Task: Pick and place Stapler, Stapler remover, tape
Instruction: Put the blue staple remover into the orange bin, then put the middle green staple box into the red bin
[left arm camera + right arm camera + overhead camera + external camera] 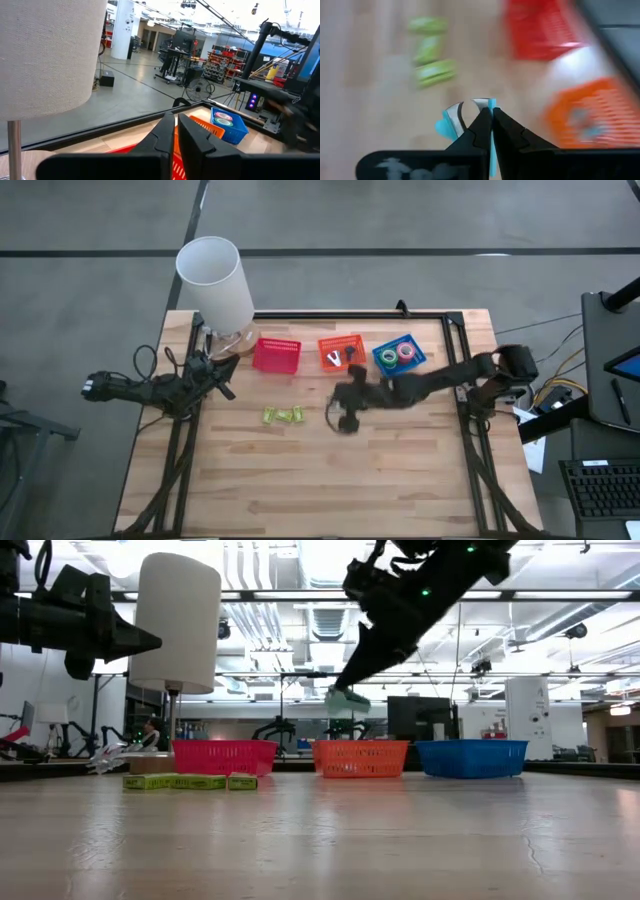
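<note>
The left gripper (pixel 226 387) waits at the left edge of the worktop (pixel 330 480) beside the lamp (pixel 216 280), its jaws closed on nothing. Right of it, three green staplers (pixel 283 416) lie in a row on the bare wood in front of the red basket (pixel 277 355). They look like stiff, small plastic pieces, light enough to lift from a pinch across the narrow body.

Next comes the orange basket (pixel 341 351), with a staple remover already in it. The right gripper (pixel 346 417) hangs over the worktop just in front of that basket, jaws closed on a blue staple remover (pixel 451 120). It is a light, hard thing of smooth plastic with curved metal claws. The pinch sits on one thin edge, so it could twist or slip; a hold across the broad plastic wings would likely be steadier.

Farthest right, the blue basket (pixel 400 356) holds rolls of tape (pixel 397 354): light, rigid rings, easily taken across the rim.
</note>
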Tool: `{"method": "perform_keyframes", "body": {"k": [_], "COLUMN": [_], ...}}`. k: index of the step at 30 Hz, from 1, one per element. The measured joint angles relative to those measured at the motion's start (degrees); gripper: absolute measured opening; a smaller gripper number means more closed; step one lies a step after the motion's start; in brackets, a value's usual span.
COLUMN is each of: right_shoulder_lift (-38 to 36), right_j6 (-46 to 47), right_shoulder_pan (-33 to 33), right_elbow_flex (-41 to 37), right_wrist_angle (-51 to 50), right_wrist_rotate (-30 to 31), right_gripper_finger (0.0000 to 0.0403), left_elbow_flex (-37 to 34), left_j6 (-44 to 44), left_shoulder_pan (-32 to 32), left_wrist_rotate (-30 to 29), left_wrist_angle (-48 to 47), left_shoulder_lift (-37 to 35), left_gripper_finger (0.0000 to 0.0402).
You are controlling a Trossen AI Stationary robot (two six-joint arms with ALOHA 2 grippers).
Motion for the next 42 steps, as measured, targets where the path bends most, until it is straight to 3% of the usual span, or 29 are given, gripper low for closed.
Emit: {"method": "perform_keyframes", "body": {"k": [3,9,14,17,20,28,35,39,42], "right_shoulder_lift": [-2.0,-1.9,1.9,3.8,5.4,7.2,7.2,6.7,4.9], "right_j6": [-1.8,-0.3,0.6,2.4,2.9,3.5,4.0,4.9,7.0], "right_shoulder_pan": [-4.1,-13.7,-20.1,-22.5,-23.6,-24.2,-24.1,-24.1,-24.1], "right_elbow_flex": [0.0,0.0,0.0,0.0,0.0,0.0,0.0,0.0,0.0], "right_wrist_angle": [1.1,3.5,3.6,3.5,3.7,4.7,4.7,3.8,3.0], "right_wrist_rotate": [3.4,4.0,3.0,-1.0,-4.3,-4.6,-5.0,-9.3,-13.9], "right_gripper_finger": [0.0008,0.0008,0.0008,0.0008,0.0008,0.0012,0.0073,0.0111,0.0117], "left_elbow_flex": [0.0,0.0,0.0,0.0,0.0,0.0,0.0,0.0,0.0], "left_j6": [0.0,0.0,0.0,0.0,0.0,0.0,0.0,0.0,0.0], "left_shoulder_pan": [0.0,0.0,0.0,0.0,0.0,0.0,0.0,0.0,0.0], "left_wrist_rotate": [0.0,0.0,0.0,0.0,0.0,0.0,0.0,0.0,0.0], "left_wrist_angle": [0.0,0.0,-0.2,-0.3,-0.3,-0.3,-0.3,-0.3,-0.3], "left_shoulder_lift": [0.0,0.0,0.0,0.0,0.0,0.0,0.0,0.0,0.0], "left_gripper_finger": [0.0023,0.0026,0.0023,0.0025,0.0026,0.0025,0.0023,0.0025,0.0025]}}
